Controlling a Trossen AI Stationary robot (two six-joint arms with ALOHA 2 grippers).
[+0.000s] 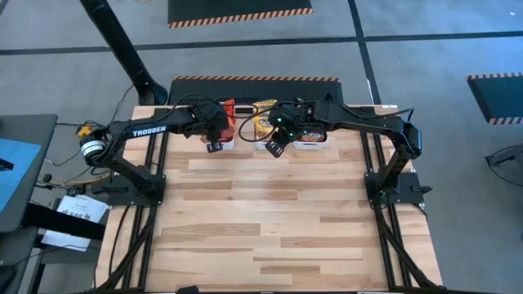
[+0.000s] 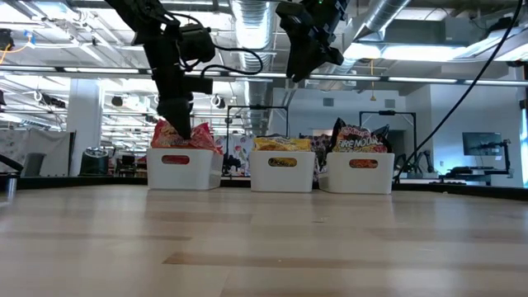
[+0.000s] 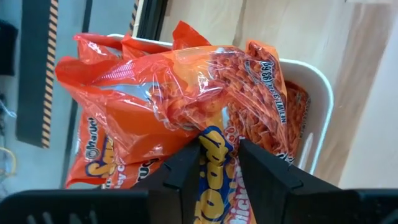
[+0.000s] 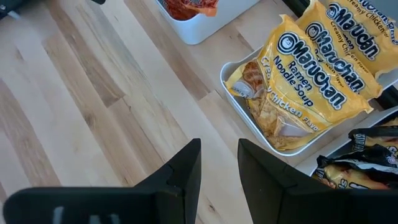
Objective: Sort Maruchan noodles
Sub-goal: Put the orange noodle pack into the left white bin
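Red noodle packet (image 3: 186, 106) between left end effector (image 3: 219, 163) fingers, over tray (image 3: 314, 106).

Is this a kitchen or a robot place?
Most likely a robot lab or workshop, not a kitchen. Two dark robot arms are bolted to a wooden table, exposed pipes and ducts run across the ceiling, and the noodle packets sit in white trays for sorting.

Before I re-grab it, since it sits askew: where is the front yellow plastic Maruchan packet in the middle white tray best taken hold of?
Grip the front yellow Maruchan packet by its raised upper edge, coming straight down from above. It stands tilted on edge in the middle white tray, so the tray walls likely block its sides. The right gripper hovers over bare table beside the tray, jaws apart and empty.
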